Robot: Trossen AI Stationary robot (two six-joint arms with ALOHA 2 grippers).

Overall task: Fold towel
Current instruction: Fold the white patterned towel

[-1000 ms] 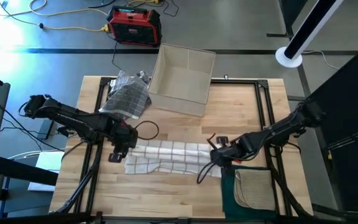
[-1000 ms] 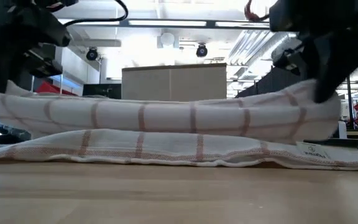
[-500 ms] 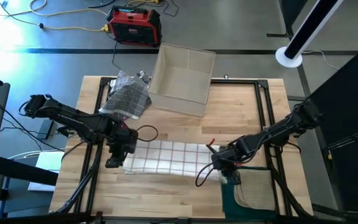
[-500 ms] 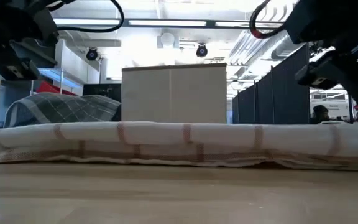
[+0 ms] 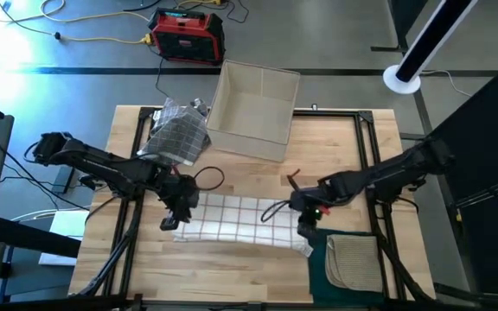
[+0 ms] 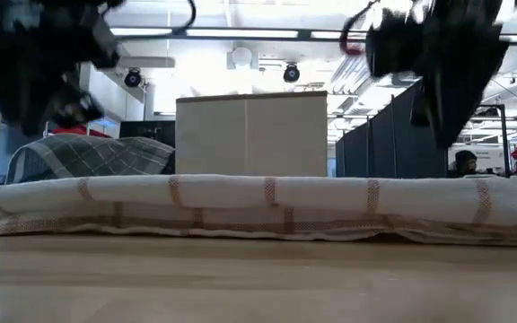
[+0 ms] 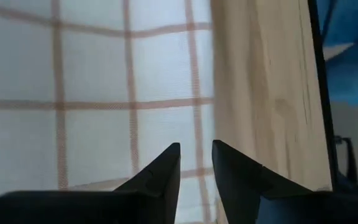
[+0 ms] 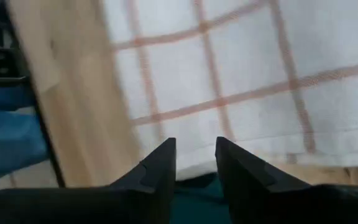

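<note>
Towel [image 5: 236, 218] lies flat on the counter [image 5: 335, 147], folded once by the look of the doubled edge in the low view, long axis running from one pincer to the other.

Left pincer [image 5: 173, 220] hovers over its own end of the towel, fingers [image 7: 160, 177] a narrow gap apart, nothing between them. Right pincer [image 5: 305, 226] is over the opposite end, same narrow gap, also empty; green cloth [image 5: 322, 268] just beyond it. Both are clear of the fabric, and the low view shows daylight under them.

Judgement: next fold goes across the long axis, end to end. Each arm is equally near its own short edge, towel directly below both. Either can grab a corner and carry it toward the other.
</note>
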